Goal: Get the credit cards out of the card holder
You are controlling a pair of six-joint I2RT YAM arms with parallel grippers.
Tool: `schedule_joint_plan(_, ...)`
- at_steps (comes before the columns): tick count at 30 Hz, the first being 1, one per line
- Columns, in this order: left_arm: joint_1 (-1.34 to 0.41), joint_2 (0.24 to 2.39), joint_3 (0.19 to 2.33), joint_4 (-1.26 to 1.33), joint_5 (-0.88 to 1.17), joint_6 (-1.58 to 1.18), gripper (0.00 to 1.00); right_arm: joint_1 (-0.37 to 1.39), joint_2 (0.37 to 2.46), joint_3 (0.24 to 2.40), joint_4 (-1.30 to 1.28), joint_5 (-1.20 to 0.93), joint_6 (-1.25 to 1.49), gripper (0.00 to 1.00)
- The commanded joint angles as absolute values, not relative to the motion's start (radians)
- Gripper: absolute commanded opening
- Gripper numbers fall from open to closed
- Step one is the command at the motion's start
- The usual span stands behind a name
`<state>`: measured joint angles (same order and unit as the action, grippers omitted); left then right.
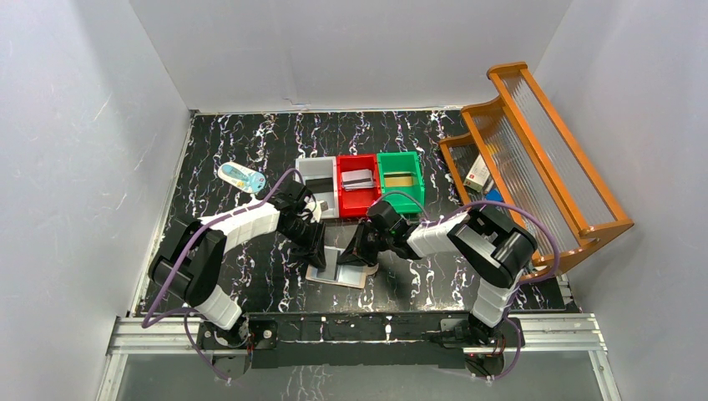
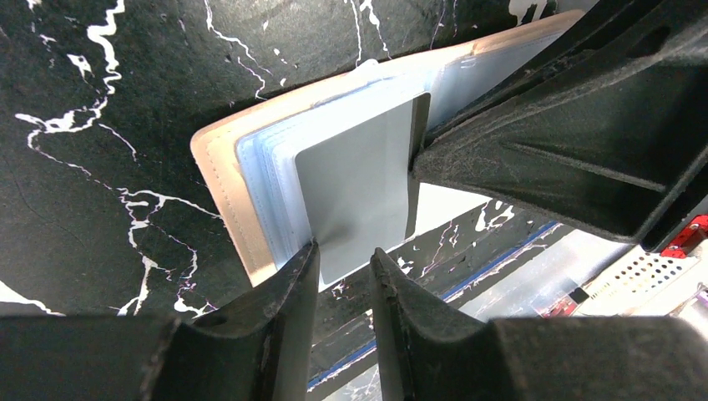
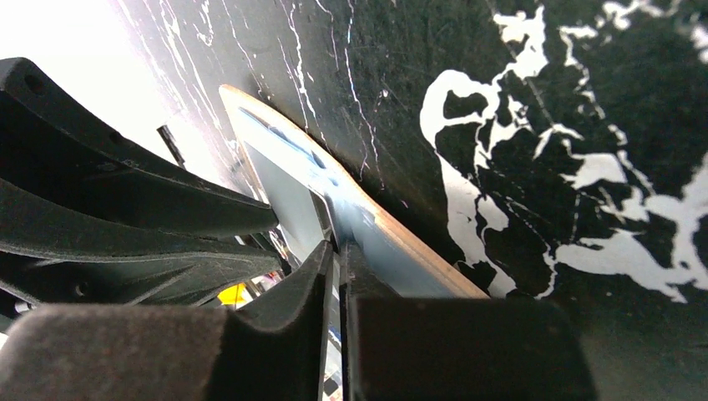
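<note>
The beige card holder (image 1: 341,274) lies open on the black marbled table between my two grippers. In the left wrist view its tan edge (image 2: 219,180) and pale blue pockets frame a silvery-grey credit card (image 2: 355,188) that sticks partly out of a pocket. My left gripper (image 2: 344,251) is open with a narrow gap, its tips at the card's lower corner and the left tip touching the pocket stack. My right gripper (image 3: 338,255) is shut on the card's thin edge, and its black fingers (image 2: 543,159) meet the card's right side. Both grippers are low over the holder (image 3: 417,259).
A white bin (image 1: 317,177), a red bin (image 1: 357,194) holding grey cards and a green bin (image 1: 399,190) holding a gold card stand just behind the holder. A wooden rack (image 1: 534,159) stands at the right. A clear packet (image 1: 242,177) lies at the back left.
</note>
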<state>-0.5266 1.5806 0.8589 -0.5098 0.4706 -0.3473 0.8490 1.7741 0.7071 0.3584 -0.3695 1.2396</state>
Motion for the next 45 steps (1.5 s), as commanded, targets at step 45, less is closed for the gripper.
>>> schedule_joint_plan(45, -0.535, 1.585, 0.843, -0.548, 0.436, -0.351, 0.25, 0.883, 1.689, 0.791, 0.143, -0.211, 1.107, 0.09)
